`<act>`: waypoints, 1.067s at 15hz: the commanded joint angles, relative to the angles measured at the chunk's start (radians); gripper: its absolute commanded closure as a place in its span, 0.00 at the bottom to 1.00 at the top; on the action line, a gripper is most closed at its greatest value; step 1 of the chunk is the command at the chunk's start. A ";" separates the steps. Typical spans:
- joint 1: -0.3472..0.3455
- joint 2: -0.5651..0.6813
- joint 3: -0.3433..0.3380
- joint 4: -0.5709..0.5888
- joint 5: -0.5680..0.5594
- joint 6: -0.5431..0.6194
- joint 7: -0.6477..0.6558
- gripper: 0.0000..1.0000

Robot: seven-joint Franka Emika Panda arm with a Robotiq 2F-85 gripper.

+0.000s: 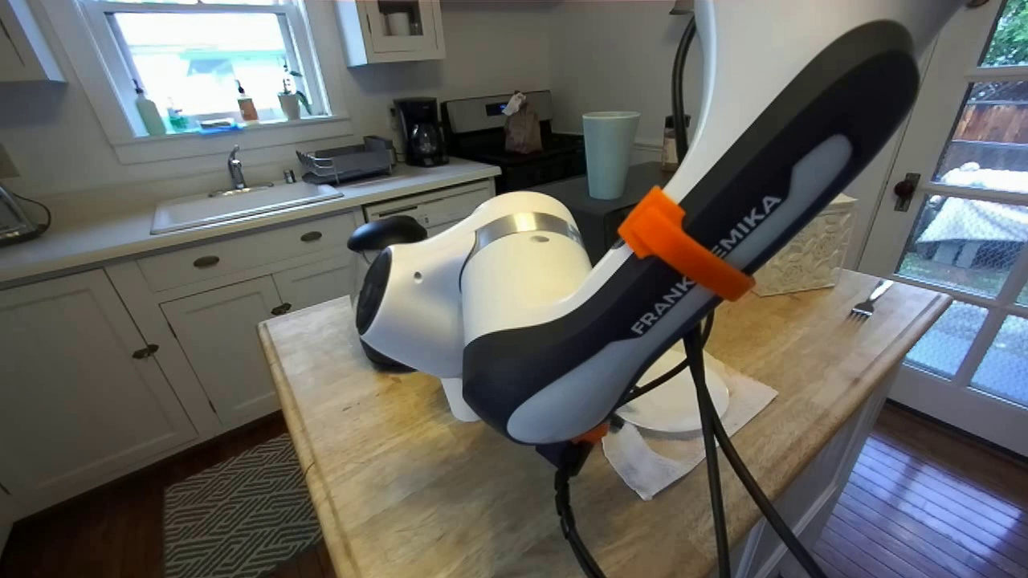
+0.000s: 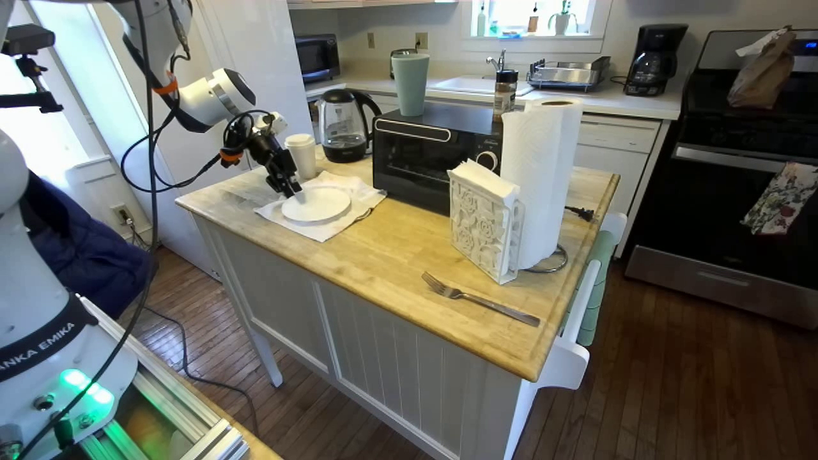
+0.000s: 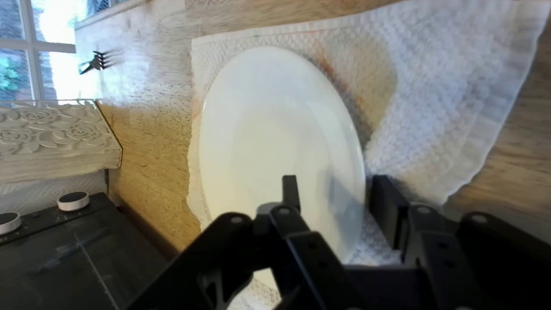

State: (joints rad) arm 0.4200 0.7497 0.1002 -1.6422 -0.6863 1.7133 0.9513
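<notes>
End effector: the black two-fingered gripper [image 3: 338, 200] slants downward, jaws spread apart, in a released state. In the wrist view its fingers [image 3: 389, 211] sit, by line of sight, on either side of the edge of a round white plate [image 3: 271, 125] — one shows against the plate's surface, its mate just past the rim. Whether either finger touches the plate cannot be told from these views. A grey shadow falls on the plate between the fingers.

Plate position: resting on a white textured paper towel [image 3: 456, 94], which carries a yellowish-brown stain next to the rim. The towel lies on the pale wooden island top [image 2: 383, 255].

Surroundings, in an exterior view: a white lidded cup [image 2: 301, 155] stands near the gripper, and just beside it a clear glass kettle [image 2: 339, 124] with black base and handle. Next comes a black boxy toaster oven [image 2: 409, 163], bearing a tall pale-green tumbler [image 2: 411, 83] and a dark-lidded spice jar [image 2: 504, 99]. By the oven's knob end: a white rose-embossed napkin holder [image 2: 479, 223] and, just beside it, a white paper roll [image 2: 543, 182]. A silver metal fork [image 2: 491, 305] lies near the holder — well apart from the plate.

In an exterior view the white-and-black arm [image 1: 522, 281] covers part of the plate.
</notes>
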 commanded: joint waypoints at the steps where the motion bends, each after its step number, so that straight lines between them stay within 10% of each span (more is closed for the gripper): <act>1: -0.009 -0.023 -0.003 0.000 0.028 0.013 -0.025 0.27; 8: -0.023 -0.060 -0.003 -0.013 0.030 0.051 -0.008 0.00; 16: -0.048 -0.082 -0.023 -0.009 0.040 0.041 -0.019 0.00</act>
State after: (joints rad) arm 0.3860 0.6754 0.0838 -1.6436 -0.6815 1.7513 0.9513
